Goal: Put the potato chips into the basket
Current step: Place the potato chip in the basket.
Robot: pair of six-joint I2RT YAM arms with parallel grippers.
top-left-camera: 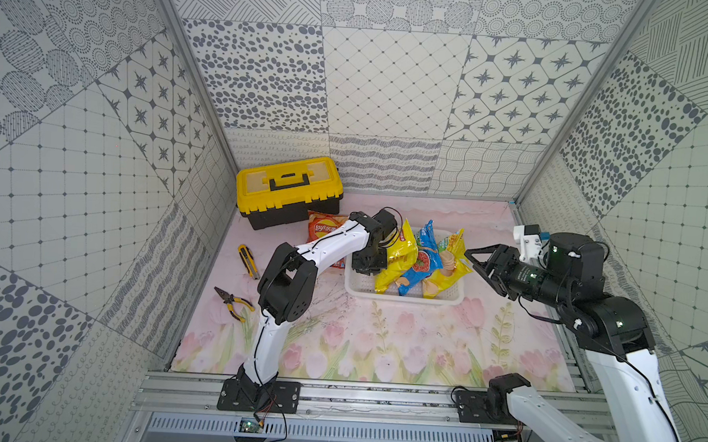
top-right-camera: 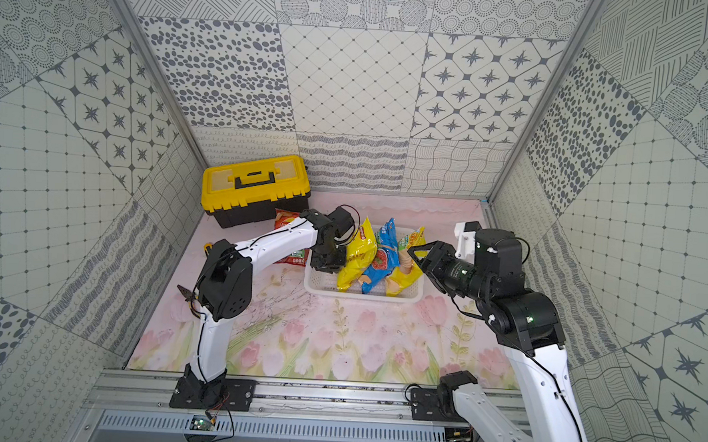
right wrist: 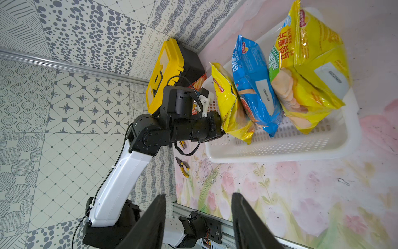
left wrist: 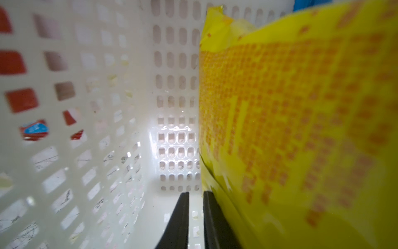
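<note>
Pink floral mat [top-left-camera: 400, 341] covers the work surface and carries every item. One yellow-and-black toolbox [top-left-camera: 289, 189], lid closed, stands at the far left corner. One white perforated basket [top-left-camera: 402, 297] sits near the middle of the mat, to the right of the toolbox. The potato chip bags total four. Three stand on edge inside the basket, side by side and leaning on one another: one yellow bag [top-left-camera: 398, 261] nearest the left end, one blue bag [top-left-camera: 423, 263] in the middle, and a second yellow bag [top-left-camera: 449, 268] at the right end. The fourth, a red-orange bag [top-left-camera: 323, 228], lies flat on the mat outside the basket, between the toolbox and the basket's left wall, partly hidden under the left arm. Two hand tools lie apart at the left side of the mat: one pair of pliers [top-left-camera: 231, 305] with yellow handles and one yellow utility knife [top-left-camera: 248, 260]. The left gripper [left wrist: 196, 193] points down into the unoccupied left end of the basket. Its two fingers are drawn almost together with only a narrow slit between them and clamp nothing, and the first yellow bag is just beside them. The right gripper [right wrist: 198, 197] hovers just beyond the basket's right end, fingers spread and empty, near the second yellow bag.
</note>
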